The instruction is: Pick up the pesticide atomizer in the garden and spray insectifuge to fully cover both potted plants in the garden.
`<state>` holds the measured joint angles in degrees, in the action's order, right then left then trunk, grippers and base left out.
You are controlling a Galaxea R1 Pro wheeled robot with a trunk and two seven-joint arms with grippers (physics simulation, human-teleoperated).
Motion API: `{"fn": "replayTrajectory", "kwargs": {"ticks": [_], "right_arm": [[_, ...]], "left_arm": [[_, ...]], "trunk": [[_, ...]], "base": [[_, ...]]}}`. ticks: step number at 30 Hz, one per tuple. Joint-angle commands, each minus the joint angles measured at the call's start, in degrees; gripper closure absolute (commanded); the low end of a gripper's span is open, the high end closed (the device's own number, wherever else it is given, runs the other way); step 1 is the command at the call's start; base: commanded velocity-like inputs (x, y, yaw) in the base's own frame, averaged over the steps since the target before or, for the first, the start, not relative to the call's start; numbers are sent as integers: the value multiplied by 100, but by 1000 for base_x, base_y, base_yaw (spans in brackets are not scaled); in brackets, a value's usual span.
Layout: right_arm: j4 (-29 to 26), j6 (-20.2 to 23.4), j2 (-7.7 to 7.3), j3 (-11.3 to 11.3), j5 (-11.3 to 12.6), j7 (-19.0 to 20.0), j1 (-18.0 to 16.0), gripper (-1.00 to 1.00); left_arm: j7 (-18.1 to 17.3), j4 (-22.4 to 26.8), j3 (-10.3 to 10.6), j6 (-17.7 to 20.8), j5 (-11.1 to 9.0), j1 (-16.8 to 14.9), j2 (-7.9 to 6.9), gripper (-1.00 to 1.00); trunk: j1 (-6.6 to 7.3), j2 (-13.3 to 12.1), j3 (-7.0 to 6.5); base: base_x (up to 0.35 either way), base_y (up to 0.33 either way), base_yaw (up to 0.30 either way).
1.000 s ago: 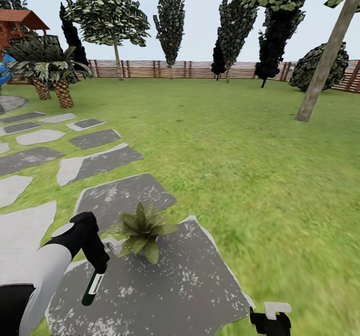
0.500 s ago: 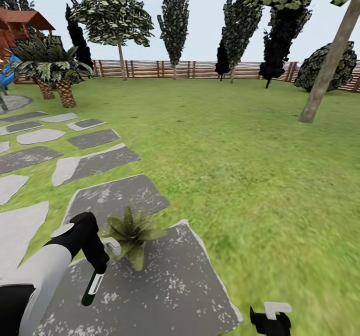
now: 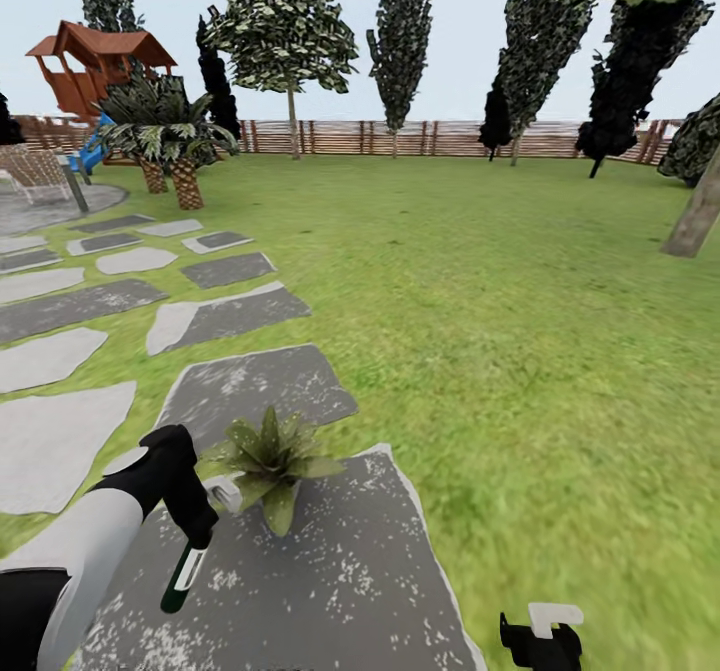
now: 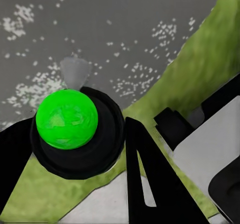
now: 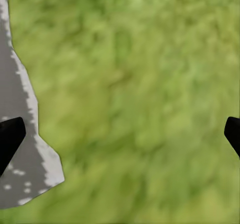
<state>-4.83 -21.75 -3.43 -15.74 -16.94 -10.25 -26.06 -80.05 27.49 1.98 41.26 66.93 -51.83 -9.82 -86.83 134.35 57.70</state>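
Observation:
My left gripper (image 3: 193, 543) is shut on the pesticide atomizer (image 3: 183, 576), a slim dark green bottle with a white label strip that hangs downward over a grey stepping stone (image 3: 330, 581). In the left wrist view the atomizer (image 4: 66, 119) shows end-on as a bright green disc in a black ring, with black fingers (image 4: 147, 179) on either side. One potted plant (image 3: 272, 459), a small rosette of pointed green leaves, stands on the same stone just right of and beyond that gripper. My right gripper (image 3: 540, 639) is low at the right over the lawn, and its fingertips (image 5: 9, 136) stand wide apart, open.
Grey and white stepping stones (image 3: 225, 317) run back left toward a paved patio (image 3: 50, 206). Palm-like shrubs (image 3: 165, 136) and a wooden playhouse (image 3: 100, 66) stand at the far left. A slatted fence (image 3: 400, 138) and trees close the back. A tree trunk (image 3: 695, 221) rises at right.
The whole view has swung, so the playhouse and patio now show more at the left: the camera moved. Both arms keep their pose, the atomizer still in the left gripper.

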Motion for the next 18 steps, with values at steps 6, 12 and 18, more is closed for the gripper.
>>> {"fn": "replayTrajectory", "kwargs": {"ticks": [6,12,18], "right_arm": [[8,-16,0,-38,-63,-21,-4,-100],[8,-20,0,-38,-56,-21,-4,-100],[8,-15,0,-35,-55,-21,-5,-100]], "left_arm": [[126,-28,21,55,19,23,-18,100],[518,-33,-36,65,-9,110,-12,100],[524,-25,-66,63,-59,112,-7,100]], "trunk": [[1,2,5],[1,2,5],[1,2,5]], "base": [[0,-4,167],[0,0,8],[0,0,168]]}}
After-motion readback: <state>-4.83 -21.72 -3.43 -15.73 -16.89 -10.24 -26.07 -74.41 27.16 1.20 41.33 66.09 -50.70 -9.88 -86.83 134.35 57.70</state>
